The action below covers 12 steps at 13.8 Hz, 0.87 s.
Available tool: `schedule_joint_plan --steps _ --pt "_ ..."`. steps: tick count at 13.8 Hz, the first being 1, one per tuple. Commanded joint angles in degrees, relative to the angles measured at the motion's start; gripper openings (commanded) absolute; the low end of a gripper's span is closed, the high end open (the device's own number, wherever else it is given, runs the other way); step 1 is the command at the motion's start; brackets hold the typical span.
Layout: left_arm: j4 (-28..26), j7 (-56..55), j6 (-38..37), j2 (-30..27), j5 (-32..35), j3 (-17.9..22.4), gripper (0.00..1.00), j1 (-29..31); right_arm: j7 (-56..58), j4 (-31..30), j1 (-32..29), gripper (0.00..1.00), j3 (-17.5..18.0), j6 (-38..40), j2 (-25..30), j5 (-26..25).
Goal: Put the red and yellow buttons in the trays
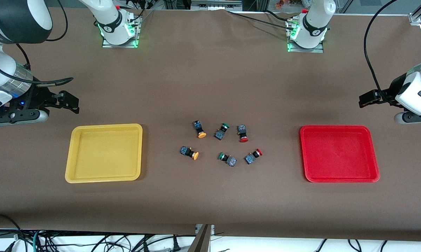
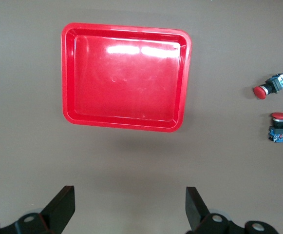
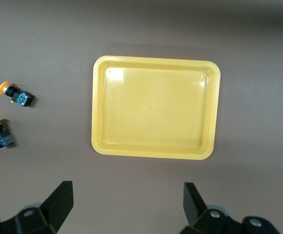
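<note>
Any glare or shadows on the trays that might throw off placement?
Left wrist view: bright white glare streaks on the red tray floor near one rim. Right wrist view: only faint sheen on the yellow tray. Front view: even light, soft shadows beside both trays, the buttons sharp enough to tell cap colours.

Surface: brown cloth-covered table
Trays: shallow yellow plastic tray toward right arm's end; shallow red plastic tray toward left arm's
Between them: six small push-button switches, apart

Two green-capped switches lying mid-table, brown table
</note>
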<state>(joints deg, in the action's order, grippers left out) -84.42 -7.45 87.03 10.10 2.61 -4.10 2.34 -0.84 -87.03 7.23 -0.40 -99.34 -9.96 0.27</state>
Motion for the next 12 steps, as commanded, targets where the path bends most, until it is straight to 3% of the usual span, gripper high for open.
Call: schedule_joint_plan --steps 1,12 --pt "1.89 0.85 -0.54 0.8 -1.11 0.05 1.0 -0.14 -0.39 -1.22 -0.02 1.0 0.05 -0.68 1.08 -0.01" --pt "2.86 0.33 -0.63 1.24 -1.11 0.05 1.0 -0.4 -0.3 -0.51 0.68 1.0 0.22 -0.68 1.08 -0.36"
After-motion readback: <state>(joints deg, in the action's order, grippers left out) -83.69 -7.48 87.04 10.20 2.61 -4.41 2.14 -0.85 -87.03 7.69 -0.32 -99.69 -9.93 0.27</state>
